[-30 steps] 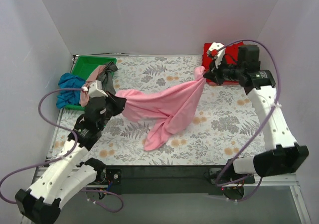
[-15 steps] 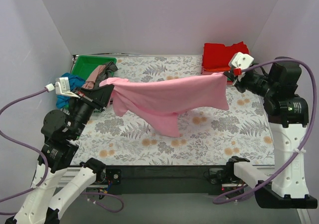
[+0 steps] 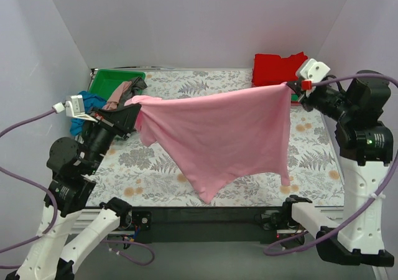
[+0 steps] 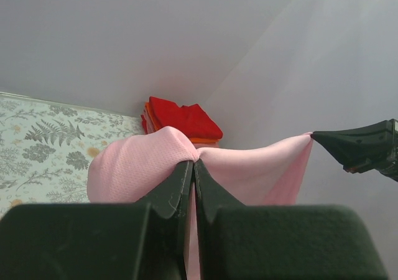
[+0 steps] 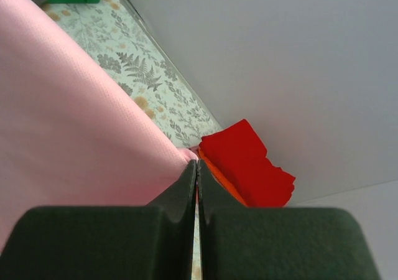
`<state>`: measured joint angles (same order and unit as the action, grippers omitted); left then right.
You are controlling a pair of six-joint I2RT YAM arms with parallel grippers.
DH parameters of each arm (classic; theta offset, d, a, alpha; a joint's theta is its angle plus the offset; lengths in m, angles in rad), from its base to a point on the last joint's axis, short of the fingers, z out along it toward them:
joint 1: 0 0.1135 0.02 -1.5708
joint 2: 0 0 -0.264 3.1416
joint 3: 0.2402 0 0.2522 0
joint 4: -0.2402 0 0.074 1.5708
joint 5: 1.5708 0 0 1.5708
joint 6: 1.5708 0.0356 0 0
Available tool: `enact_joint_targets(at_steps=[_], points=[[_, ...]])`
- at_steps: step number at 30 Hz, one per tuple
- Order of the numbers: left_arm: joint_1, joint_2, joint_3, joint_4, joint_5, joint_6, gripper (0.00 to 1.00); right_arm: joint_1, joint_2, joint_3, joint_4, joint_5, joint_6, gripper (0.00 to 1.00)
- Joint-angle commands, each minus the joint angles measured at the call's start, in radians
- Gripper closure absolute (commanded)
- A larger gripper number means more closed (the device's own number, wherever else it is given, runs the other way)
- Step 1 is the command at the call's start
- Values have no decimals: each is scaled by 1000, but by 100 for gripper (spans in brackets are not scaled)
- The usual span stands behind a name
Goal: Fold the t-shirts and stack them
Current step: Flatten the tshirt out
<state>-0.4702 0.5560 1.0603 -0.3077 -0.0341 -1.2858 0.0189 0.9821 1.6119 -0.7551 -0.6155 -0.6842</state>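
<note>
A light pink t-shirt (image 3: 217,137) hangs spread in the air above the table, held at two top corners. My left gripper (image 3: 138,112) is shut on its left corner; its jaws pinch the pink cloth (image 4: 143,168) in the left wrist view. My right gripper (image 3: 291,87) is shut on the right corner, and the pink cloth (image 5: 74,137) fills the left of the right wrist view. A folded stack with a red shirt (image 3: 278,67) on an orange one lies at the back right; it also shows in the wrist views (image 4: 183,119) (image 5: 249,162).
A bright green tray (image 3: 111,82) stands at the back left with grey and salmon shirts (image 3: 127,91) draped over it. A blue shirt (image 3: 84,115) lies beside it at the left edge. The floral table surface (image 3: 186,84) shows behind the hanging shirt.
Both arms have risen and drawn apart. The pink shirt went from being held bunched in the air to hanging spread wide between the grippers, its lower edge now reaching toward the front.
</note>
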Motion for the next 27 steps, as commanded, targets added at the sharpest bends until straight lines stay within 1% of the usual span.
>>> enact_joint_targets(at_steps=[1, 3, 5, 6, 7, 8, 9, 11, 12, 13, 14, 15, 17, 18, 19, 20, 21, 22, 23, 24, 25, 26, 27], points=[[5, 93, -10, 65, -17, 23, 100, -10, 76, 12, 121, 95, 77, 99], [5, 171, -11, 137, -3, 25, 100, -10, 131, 46, 157, 141, 109, 99], [5, 237, 10, 185, -6, 34, 100, -10, 199, 130, 171, 171, 127, 99], [5, 302, 26, 237, -6, 40, 100, -10, 222, 164, 180, 195, 133, 99], [5, 347, 42, 263, -3, 54, 100, -10, 262, 239, 184, 204, 149, 99], [5, 385, 94, 281, 2, 60, 100, -10, 280, 275, 186, 212, 153, 99], [7, 466, 127, 301, 13, 66, 100, -10, 296, 313, 189, 217, 156, 99], [7, 533, 196, 337, 33, 86, 100, -8, 320, 397, 197, 218, 161, 99], [10, 579, 252, 347, 33, 94, 100, -10, 319, 414, 201, 214, 161, 99], [10, 591, 276, 352, 39, 100, 100, -8, 304, 424, 206, 204, 160, 99], [10, 597, 291, 355, 65, 115, 100, -8, 287, 415, 203, 188, 147, 99], [13, 599, 296, 354, 63, 126, 100, -8, 265, 395, 201, 130, 141, 99], [13, 564, 265, 343, 47, 154, 100, -10, 161, 312, 191, 29, 91, 99], [15, 544, 230, 328, 48, 160, 100, -8, 114, 180, 183, -113, 60, 99], [13, 489, 149, 317, 46, 164, 100, -8, 19, 110, 178, -186, 42, 99], [15, 463, 94, 314, 46, 166, 100, -10, -21, 47, 128, -261, 28, 99], [15, 428, 40, 255, 48, 161, 100, -8, -54, -65, 64, -399, -47, 99], [13, 397, -83, 231, 46, 149, 100, -10, -107, -114, 13, -461, -81, 99], [15, 328, -142, 202, 46, 131, 98, -8, -134, -176, -110, -554, -127, 99], [13, 294, -199, 144, 89, 100, 91, -8, -160, -292, -184, -593, -284, 99], [15, 260, -264, 112, 105, 79, 83, -2, -213, -367, -249, -622, -384, 99], [15, 186, -358, 73, 111, 41, 67, 4, -241, -435, -316, -644, -470, 99], [15, 153, -402, -12, 121, -22, 40, 19, -272, -499, -420, -665, -633, 97]])
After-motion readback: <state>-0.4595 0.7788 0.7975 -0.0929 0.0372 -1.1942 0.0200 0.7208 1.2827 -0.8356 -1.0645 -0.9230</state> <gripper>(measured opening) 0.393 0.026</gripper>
